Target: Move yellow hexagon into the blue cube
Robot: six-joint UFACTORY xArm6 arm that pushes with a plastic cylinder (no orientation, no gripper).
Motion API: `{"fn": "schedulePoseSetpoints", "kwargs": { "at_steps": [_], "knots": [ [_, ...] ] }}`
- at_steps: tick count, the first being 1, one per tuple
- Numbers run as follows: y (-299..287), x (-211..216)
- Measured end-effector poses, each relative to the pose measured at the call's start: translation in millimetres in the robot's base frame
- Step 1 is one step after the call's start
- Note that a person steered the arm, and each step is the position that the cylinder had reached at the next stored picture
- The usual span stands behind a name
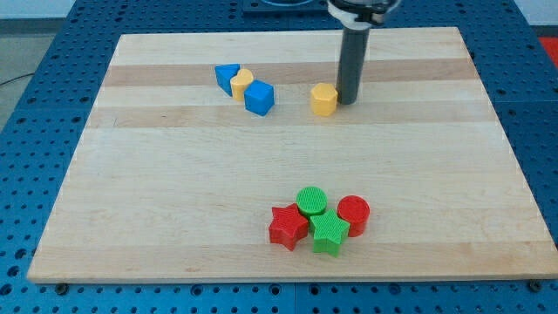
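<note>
my tip (347,101) touching yellow hexagon (323,99), blue cube (259,97) leftward

Only a small part of the arm shows, at the view's top. The rod (352,65) is a straight cylinder of dark grey, almost black colour, with a smooth and slightly matte surface. A soft, lighter band runs down its length where light falls on it. It keeps the same width from top to bottom, and my tip (349,100) ends flat and blunt, without any taper. Above the rod sits a wider round collar (357,15), which is black with a thin white or light grey ring around its lower edge. The frame cuts off the collar, so the rest of the arm stays outside the view. No cables, screws or markings can be made out.
</note>
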State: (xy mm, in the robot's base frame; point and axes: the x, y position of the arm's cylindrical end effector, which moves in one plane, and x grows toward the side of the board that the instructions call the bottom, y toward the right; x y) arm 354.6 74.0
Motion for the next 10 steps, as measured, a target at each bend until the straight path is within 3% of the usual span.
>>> {"fn": "schedulePoseSetpoints", "kwargs": {
  "at_steps": [3,8,10],
  "knots": [
    [-7.6,24.4],
    [-69.7,-10.7],
    [-69.8,19.6]
  ]
}}
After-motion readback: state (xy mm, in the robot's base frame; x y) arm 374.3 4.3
